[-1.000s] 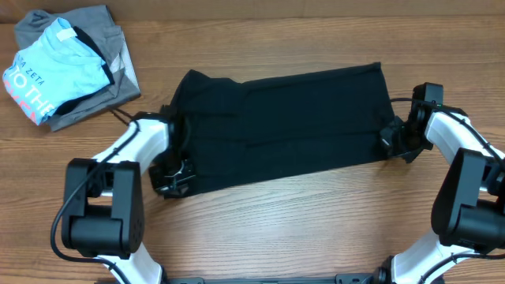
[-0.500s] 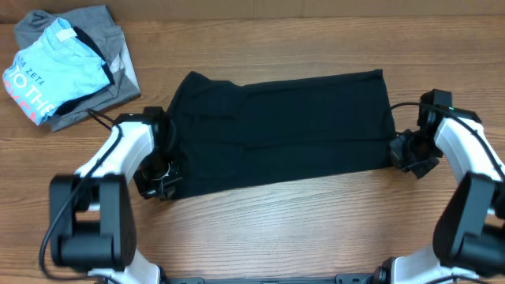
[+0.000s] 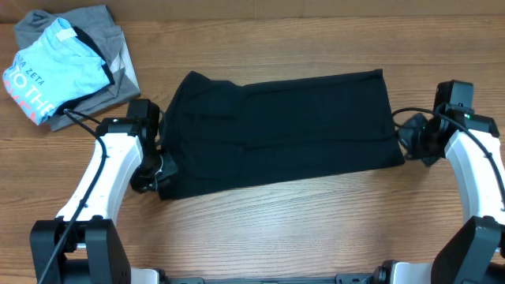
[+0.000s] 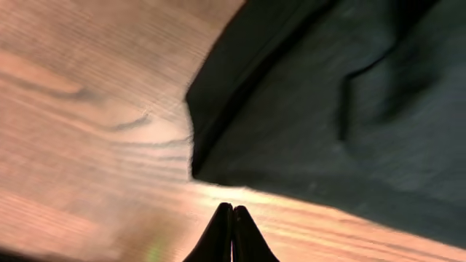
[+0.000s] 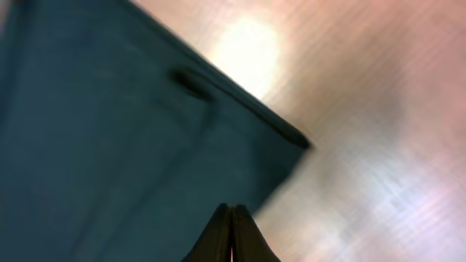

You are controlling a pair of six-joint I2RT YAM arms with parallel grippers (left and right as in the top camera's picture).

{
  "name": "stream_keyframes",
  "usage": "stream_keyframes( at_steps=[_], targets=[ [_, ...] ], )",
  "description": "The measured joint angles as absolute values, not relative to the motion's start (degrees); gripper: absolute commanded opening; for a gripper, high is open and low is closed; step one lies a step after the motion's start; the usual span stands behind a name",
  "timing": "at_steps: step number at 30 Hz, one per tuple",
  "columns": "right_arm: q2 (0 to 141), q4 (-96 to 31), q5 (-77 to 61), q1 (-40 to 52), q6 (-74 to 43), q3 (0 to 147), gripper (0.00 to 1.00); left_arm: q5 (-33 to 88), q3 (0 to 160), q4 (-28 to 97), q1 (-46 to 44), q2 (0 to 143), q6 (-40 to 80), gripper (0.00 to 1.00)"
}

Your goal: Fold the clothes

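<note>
Pressed together and empty, the left tool (image 4: 232, 211) and right tool (image 5: 231, 211) flank the black T-shirt (image 3: 280, 126) at its ends — likely readying a crosswise fold.

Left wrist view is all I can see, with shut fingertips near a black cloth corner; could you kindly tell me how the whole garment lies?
Observer: The plain black soft T-shirt lies flat as a wide rectangular band across the wooden table.
Operator: Thank you; where is the right gripper?
Observer: The right gripper is shut, empty, at the shirt's right edge.
Operator: Anything else nearby?
Observer: A light blue printed shirt on a grey garment lies at the table's far left corner.
</note>
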State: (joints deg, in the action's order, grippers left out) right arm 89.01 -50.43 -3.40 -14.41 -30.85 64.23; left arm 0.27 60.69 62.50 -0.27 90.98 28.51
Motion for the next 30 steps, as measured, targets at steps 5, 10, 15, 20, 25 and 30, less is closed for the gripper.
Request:
stream_keyframes(
  at_steps=[5, 10, 15, 20, 25, 30],
  targets=[
    [92.09, -47.57, -6.22, -12.93, -28.23, 64.23, 0.04, 1.83, 60.69, 62.11, -1.30, 91.57, 28.45, 0.04],
    [98.19, -44.31, -7.20, -11.94, -27.59, 64.20, 0.41, 2.42, 60.69, 61.91, -2.70, 94.59, 28.27, 0.04],
    [102.98, -39.46, -8.25, -11.97, -27.20, 64.18, 0.28, 2.66, 60.69, 61.87, -2.92, 97.73, 28.03, 0.04],
    [104.55, -36.42, -10.76, -11.97, -27.00, 64.16, 0.30, 2.83, 60.66, 61.54, -2.92, 98.70, 28.03, 0.04],
    [104.55, -37.43, -11.86, -11.97, -27.57, 64.16, 0.37, 2.81, 60.66, 61.23, -2.92, 98.70, 28.03, 0.04],
    [104.55, -39.79, -11.03, -11.97, -29.56, 64.16, 0.42, 2.83, 60.66, 61.23, -2.92, 98.70, 27.79, 0.04]
  ],
)
